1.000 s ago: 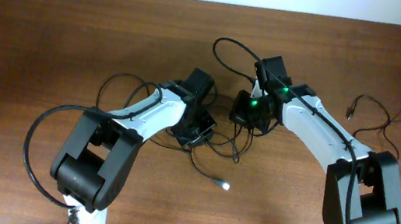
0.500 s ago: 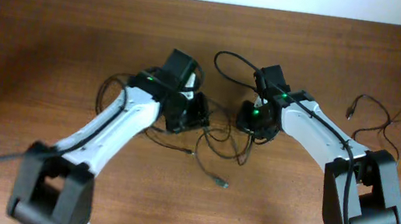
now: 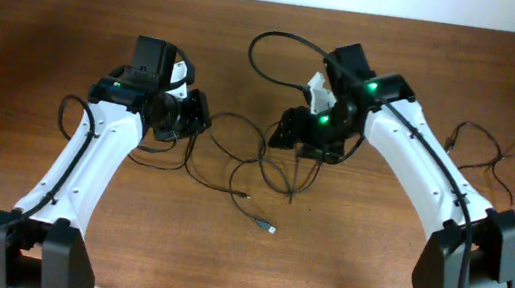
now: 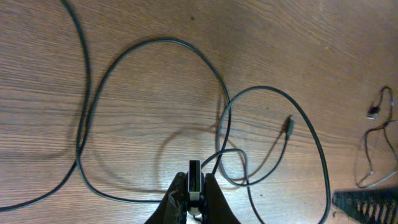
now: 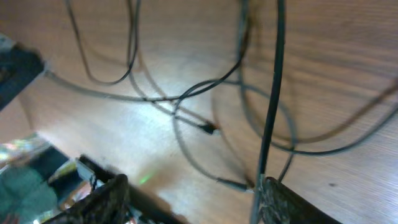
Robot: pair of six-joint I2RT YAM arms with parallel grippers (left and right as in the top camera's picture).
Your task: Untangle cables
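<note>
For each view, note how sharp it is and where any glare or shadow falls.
Overhead: sharp, evenly lit. Left wrist: sharp, cables casting soft shadows on the table. Right wrist: blurred throughout, bright glare on the table mid-frame.

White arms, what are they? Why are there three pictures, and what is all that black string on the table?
They are two robot arms, the left arm and the right arm, working at a wooden table. The big picture comes from a camera looking straight down. The other two come from small cameras on each arm's wrist, so you see that arm's own fingers at the bottom. The "string" is thin black cables, looped over each other between the arms. The robot's job is to untangle them. The pinching part is called an end effector. The left end effector is shut above the cables. The right end effector is open above the cables, and its picture is blurry.
</note>
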